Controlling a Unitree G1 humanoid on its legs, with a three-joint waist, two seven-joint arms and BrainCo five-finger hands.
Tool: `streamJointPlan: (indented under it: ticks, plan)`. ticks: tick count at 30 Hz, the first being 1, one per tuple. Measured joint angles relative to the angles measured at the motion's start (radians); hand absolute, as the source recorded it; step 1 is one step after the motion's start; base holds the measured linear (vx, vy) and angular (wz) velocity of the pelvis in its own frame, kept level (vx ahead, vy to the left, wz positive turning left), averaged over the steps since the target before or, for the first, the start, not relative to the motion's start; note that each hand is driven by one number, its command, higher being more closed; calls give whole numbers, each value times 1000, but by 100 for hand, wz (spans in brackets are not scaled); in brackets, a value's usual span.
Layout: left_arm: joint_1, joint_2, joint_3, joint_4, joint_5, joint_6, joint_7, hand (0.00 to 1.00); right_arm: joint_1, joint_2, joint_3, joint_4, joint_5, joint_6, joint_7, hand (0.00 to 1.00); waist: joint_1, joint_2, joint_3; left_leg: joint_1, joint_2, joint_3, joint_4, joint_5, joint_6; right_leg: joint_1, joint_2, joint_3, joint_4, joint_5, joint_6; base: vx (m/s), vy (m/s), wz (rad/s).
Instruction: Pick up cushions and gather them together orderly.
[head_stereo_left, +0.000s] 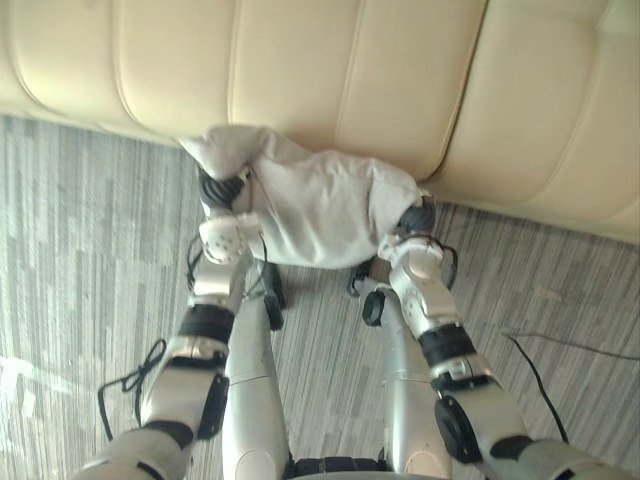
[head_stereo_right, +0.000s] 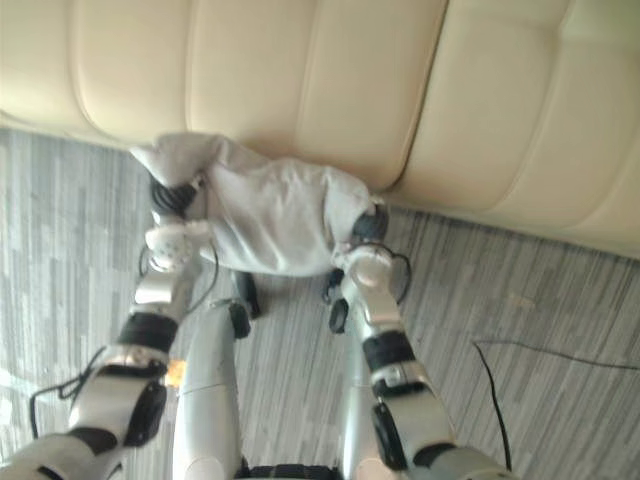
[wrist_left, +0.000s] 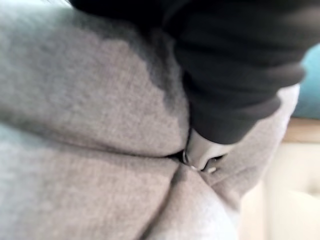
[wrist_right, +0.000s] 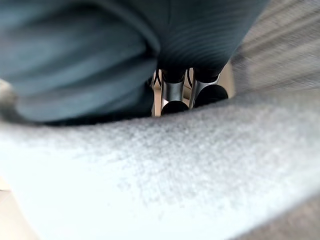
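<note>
Left hand (head_stereo_left: 222, 190) at the grey cushion's (head_stereo_left: 320, 205) 9 o'clock and right hand (head_stereo_left: 418, 216) at its 3 o'clock bracket it, likely squeezing inward to carry it above the floor (head_stereo_left: 90, 250). Both hands are closing on the cushion. At 12 o'clock is the sofa (head_stereo_left: 350, 70), probably the gathering place.

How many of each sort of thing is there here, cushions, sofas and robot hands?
Cushions: 1, the grey cushion, between the two hands.
Sofas: 1, the cream sofa.
Robot hands: 2, the left hand and the right hand.
Total: 4.
</note>
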Motion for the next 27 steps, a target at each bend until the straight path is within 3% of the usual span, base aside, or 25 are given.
streamJointPlan:
  ticks: [2, 5, 10, 13, 16, 23, 27]
  plan:
    - [96, -22, -40, -48, 0, -18, -2, 100, 103, -2, 5, -57, -1, -12, 10, 100, -8, 1, -71, 39, -1, 7, -32, 0, 0, 37, 6, 2, -35, 1, 3, 117, 9, -7]
    - [219, -47, -88, -136, -5, -34, -21, 100, 242, -24, 7, -158, -10, -18, 35, 100, -7, 0, -85, 196, -11, 27, -95, -3, 1, 173, 15, 23, -87, 1, 11, 109, 20, -20]
    - [414, -80, -130, -238, -15, -56, -65, 100, 449, -28, 8, -276, -41, -23, 79, 100, -5, 12, -162, 376, 0, 83, -189, -6, 1, 331, 46, 49, -196, 10, 45, 86, 24, -30]
    - [542, -83, -175, -286, -30, -57, -102, 100, 597, -28, 8, -339, -40, -33, 110, 100, -8, 26, -255, 476, 0, 118, -257, -6, 1, 414, 65, 67, -264, 22, 53, 145, 35, -26]
    - [614, -76, -206, -295, -58, -58, -129, 100, 675, -29, 6, -354, -40, -35, 135, 100, -15, 35, -303, 584, -13, 157, -345, 8, -13, 486, 75, 99, -321, 39, 52, 124, 41, -34]
    - [634, -31, -255, -301, -86, -57, -163, 100, 698, -65, -4, -334, -40, -36, 165, 100, -38, 37, -341, 741, -64, 192, -478, 27, 0, 572, 96, 209, -401, 99, 66, 79, 58, -41]
    - [648, -22, -257, -303, -93, -57, -171, 100, 690, -62, -3, -269, -40, -40, 181, 100, -58, 9, -362, 787, -95, 238, -495, 18, 12, 567, 96, 289, -414, 133, 83, -49, 109, -65]
